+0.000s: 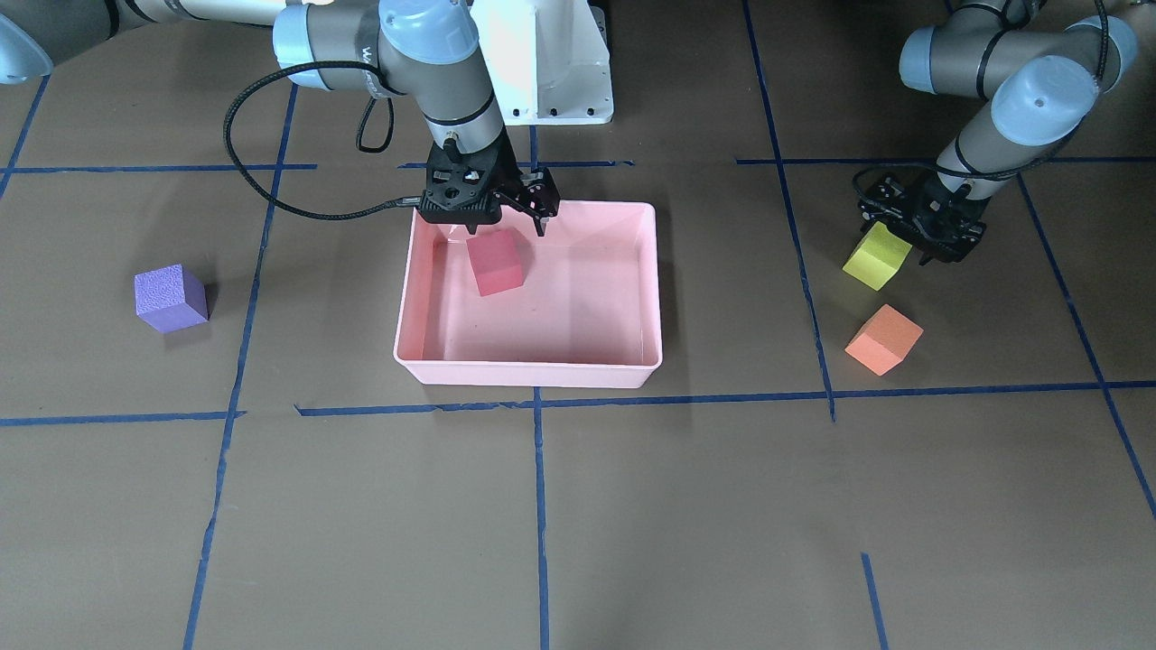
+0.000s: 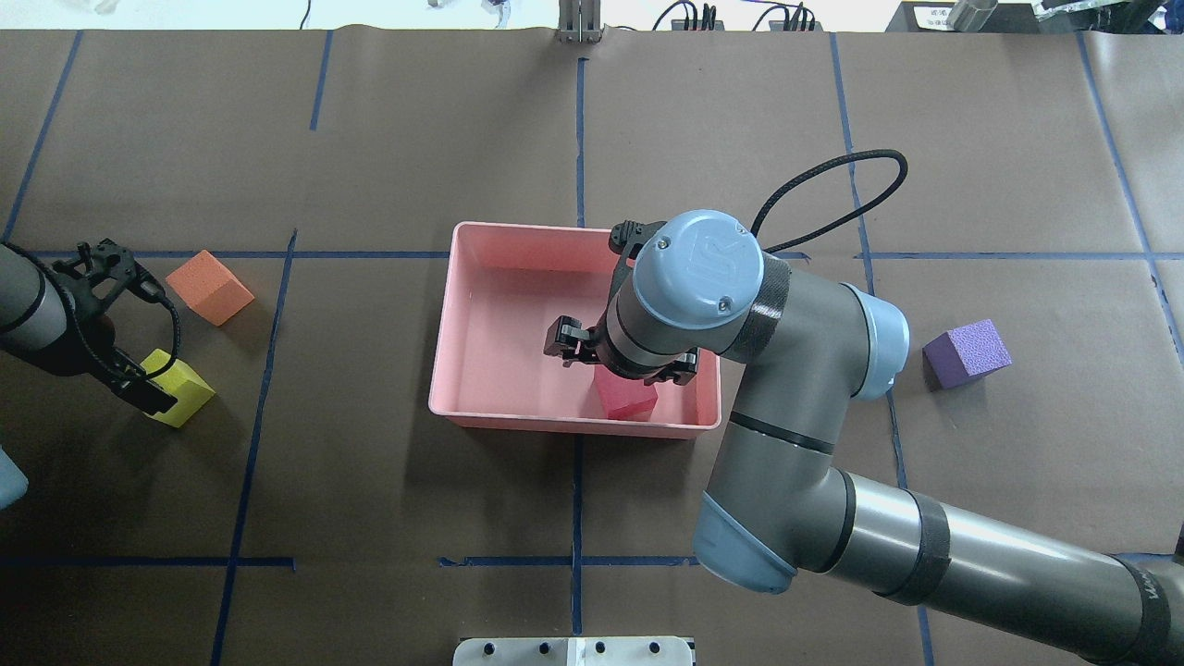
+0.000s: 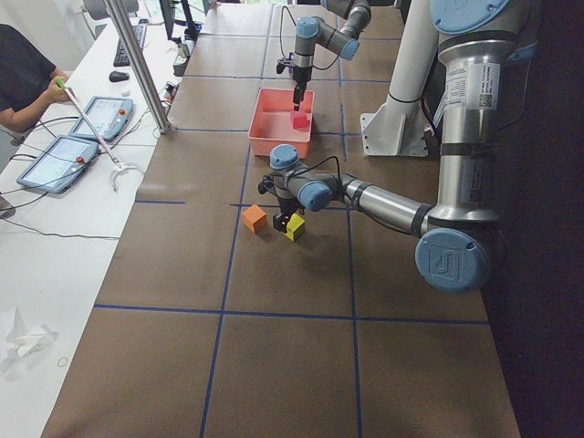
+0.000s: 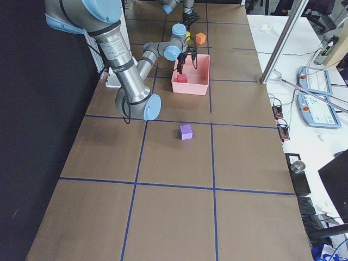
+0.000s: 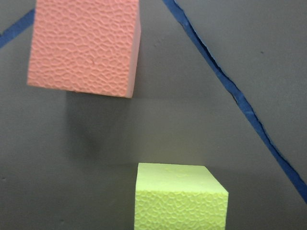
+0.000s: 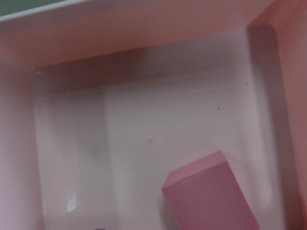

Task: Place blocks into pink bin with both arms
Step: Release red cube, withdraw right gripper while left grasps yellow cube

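An orange block (image 5: 84, 45) fills the upper left, its pebbled foam face cut off by the top edge, with a soft shadow below it on the brown table (image 5: 62, 167). A yellow-green block (image 5: 180, 199) sits at bottom centre, cut by the lower edge and not touching the orange one. A blue tape line (image 5: 240, 103) runs diagonally from top centre down to the right edge.

Colours I'm reading on the brown bench (image 1: 632, 506)
Blue tape lines (image 1: 540, 506) grid it. I see a light-pink bin (image 1: 528, 370), and four pebble-textured blocks: red-pink (image 1: 496, 262), purple (image 1: 170, 298), yellow-green (image 1: 874, 257), orange (image 1: 883, 338).
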